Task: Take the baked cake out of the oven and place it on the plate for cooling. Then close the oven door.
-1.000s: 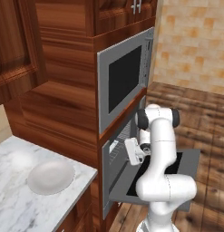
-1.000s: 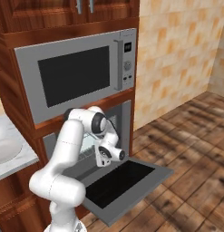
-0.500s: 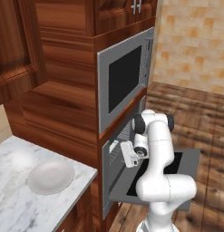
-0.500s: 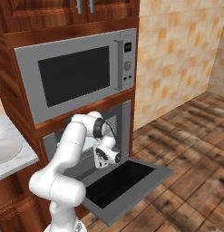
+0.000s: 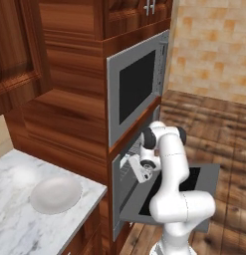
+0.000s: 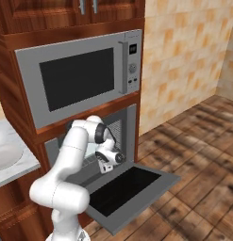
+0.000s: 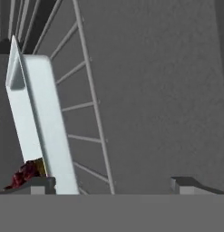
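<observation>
Reaching deeper, the white arm's claw (image 7: 113,183) has moved into the grey steel oven (image 5: 125,172) over its dropped door (image 6: 132,186), jaws wide apart, nothing held. One dark red and yellow-brown cake (image 7: 26,174) beside one pale tray (image 7: 38,122); one white plate (image 5: 56,194) waits on the marble tabletop (image 5: 15,224).

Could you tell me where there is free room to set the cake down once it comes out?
The plate is bare, with open marble counter around it. The lowered oven door is flat and free. Inside the oven it is crowded by rack wires and the pale tray.
</observation>
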